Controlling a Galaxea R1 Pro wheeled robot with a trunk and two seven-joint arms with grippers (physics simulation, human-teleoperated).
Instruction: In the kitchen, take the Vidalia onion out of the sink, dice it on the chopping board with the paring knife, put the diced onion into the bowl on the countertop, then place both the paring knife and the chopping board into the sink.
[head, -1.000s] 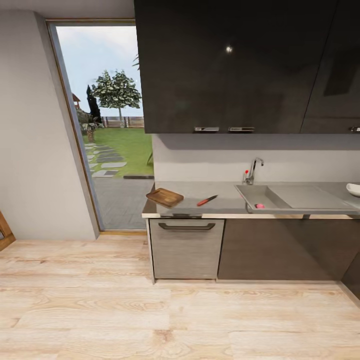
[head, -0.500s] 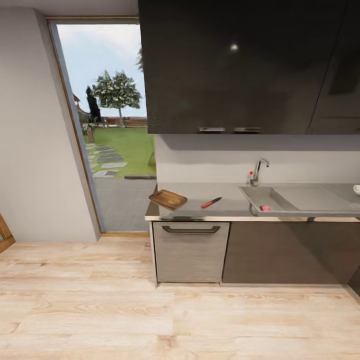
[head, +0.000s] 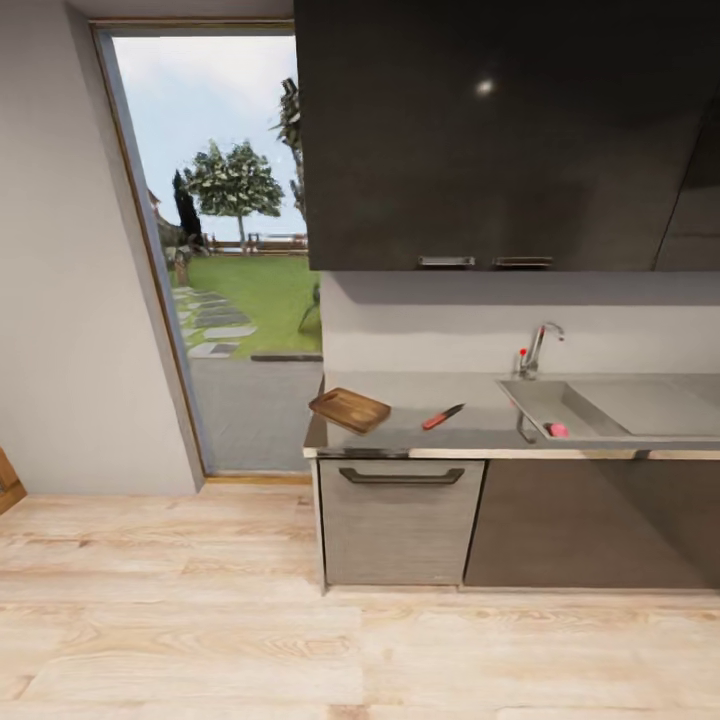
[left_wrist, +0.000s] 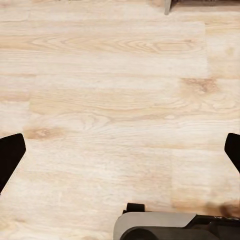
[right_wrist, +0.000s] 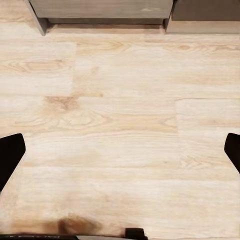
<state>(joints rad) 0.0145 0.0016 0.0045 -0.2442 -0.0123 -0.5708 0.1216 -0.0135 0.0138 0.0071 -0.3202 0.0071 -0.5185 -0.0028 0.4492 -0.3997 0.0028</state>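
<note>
Dark upper cabinets (head: 500, 130) overhang the countertop (head: 480, 425) (open beneath).

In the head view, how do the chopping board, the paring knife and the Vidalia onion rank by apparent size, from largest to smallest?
1. chopping board, the largest.
2. paring knife, shorter and much slimmer.
3. Vidalia onion, the smallest, low in the sink.

All are at a similar distance, so the order seems reliable.

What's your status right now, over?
Both grippers open, left and right, over bare floor. Onion in sink; board and knife on countertop. Nothing in the way.
</note>
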